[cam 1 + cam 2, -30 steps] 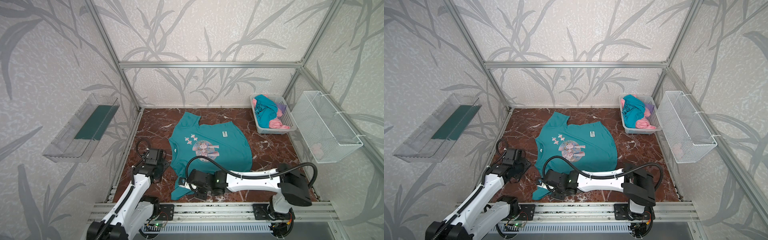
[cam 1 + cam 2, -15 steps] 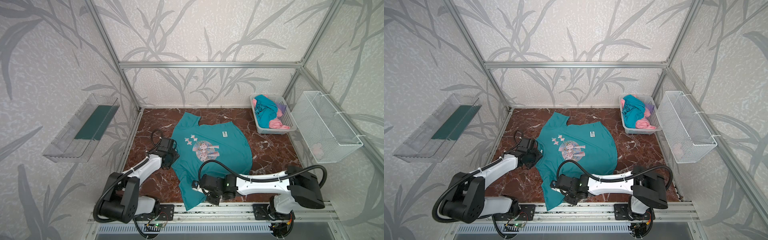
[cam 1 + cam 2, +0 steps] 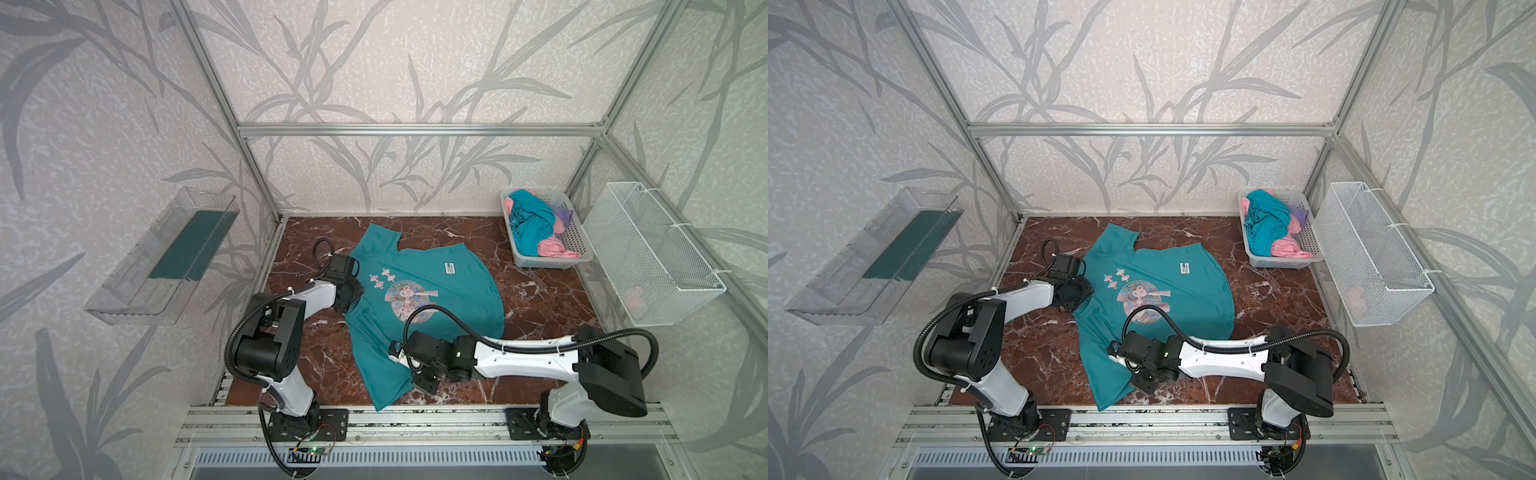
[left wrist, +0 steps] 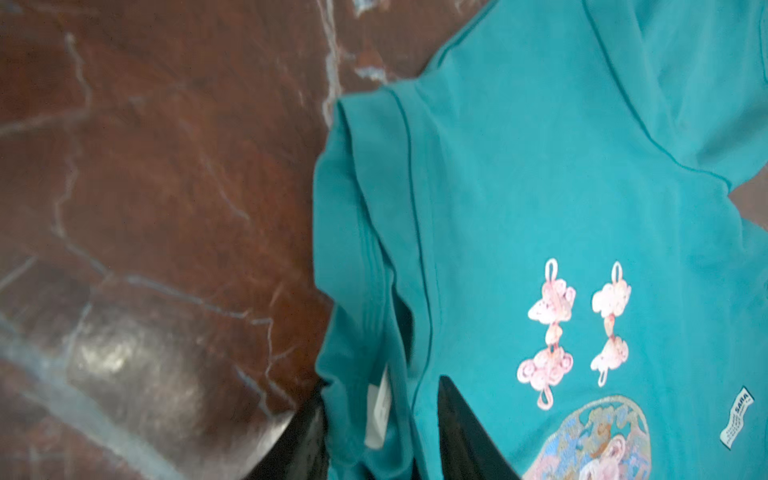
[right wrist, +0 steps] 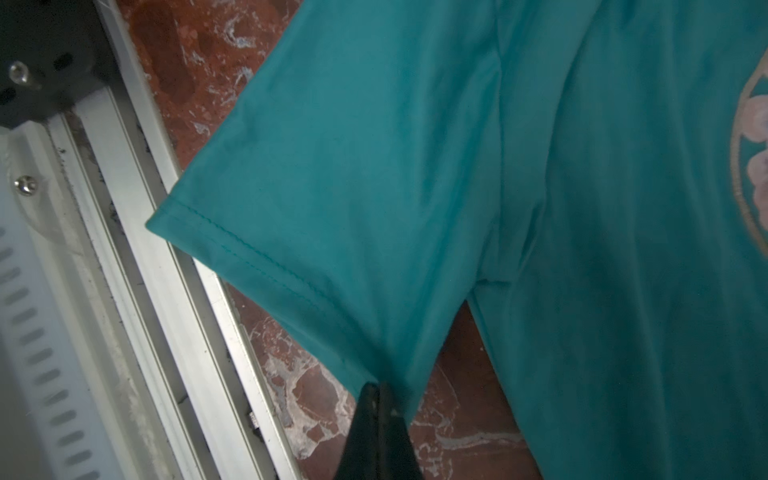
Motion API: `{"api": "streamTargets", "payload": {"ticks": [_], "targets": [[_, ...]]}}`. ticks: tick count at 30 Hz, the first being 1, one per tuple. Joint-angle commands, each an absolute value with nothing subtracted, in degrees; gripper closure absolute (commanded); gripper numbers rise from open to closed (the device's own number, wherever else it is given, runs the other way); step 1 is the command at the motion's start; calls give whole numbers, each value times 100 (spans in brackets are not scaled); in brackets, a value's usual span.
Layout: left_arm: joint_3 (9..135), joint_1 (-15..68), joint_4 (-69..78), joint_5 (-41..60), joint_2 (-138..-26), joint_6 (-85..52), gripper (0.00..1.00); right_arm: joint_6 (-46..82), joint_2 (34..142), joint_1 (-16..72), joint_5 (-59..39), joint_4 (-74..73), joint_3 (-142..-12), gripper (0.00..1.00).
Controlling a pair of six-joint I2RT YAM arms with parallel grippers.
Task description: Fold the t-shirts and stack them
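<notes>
Teal t-shirt point(image 3: 449, 299) lies spread mid-counter point(image 3: 540, 299), red-brown marble. Left pincer point(image 4: 380, 390) straddles its collar, jaws apart; right pincer point(image 5: 378, 390) is clenched on the near sleeve hem. A clean fold likely needs both lifting together, cloth taut. More t-shirts point(image 3: 532, 226) fill the far-right basket point(image 3: 544, 262) beside leaf-patterned walls.

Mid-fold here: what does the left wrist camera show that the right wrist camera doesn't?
Only left wrist: the neckline, pink knot prints, white label, and the left gripper open around the neckline. Only right wrist: the sleeve hem pinched in the shut right gripper, plus the front rail. Both: the teal t-shirt, its round print, the marble table.
</notes>
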State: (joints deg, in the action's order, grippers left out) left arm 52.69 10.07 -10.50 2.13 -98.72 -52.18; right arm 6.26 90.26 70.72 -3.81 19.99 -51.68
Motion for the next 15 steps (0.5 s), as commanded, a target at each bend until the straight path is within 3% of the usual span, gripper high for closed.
{"api": "streamTargets", "payload": {"ticks": [1, 3, 6, 11, 15], "targets": [[5671, 791, -2016, -245, -10414, -4900, 57, 629, 9144, 7059, -663, 1898, -5445, 88], [5946, 723, -2331, -391, -10575, -4764, 57, 612, 9249, 7059, -738, 1966, -5639, 75], [6055, 636, -2607, -583, -10575, -4711, 57, 604, 9210, 7004, -721, 2040, -5754, 67], [6017, 533, -3080, -813, -10215, -4754, 57, 837, 8721, 6140, -568, 1961, -5588, 63], [5881, 622, -3215, -535, -9451, -4857, 50, 1029, 8787, 5026, -316, 1708, -5722, 60]]}}
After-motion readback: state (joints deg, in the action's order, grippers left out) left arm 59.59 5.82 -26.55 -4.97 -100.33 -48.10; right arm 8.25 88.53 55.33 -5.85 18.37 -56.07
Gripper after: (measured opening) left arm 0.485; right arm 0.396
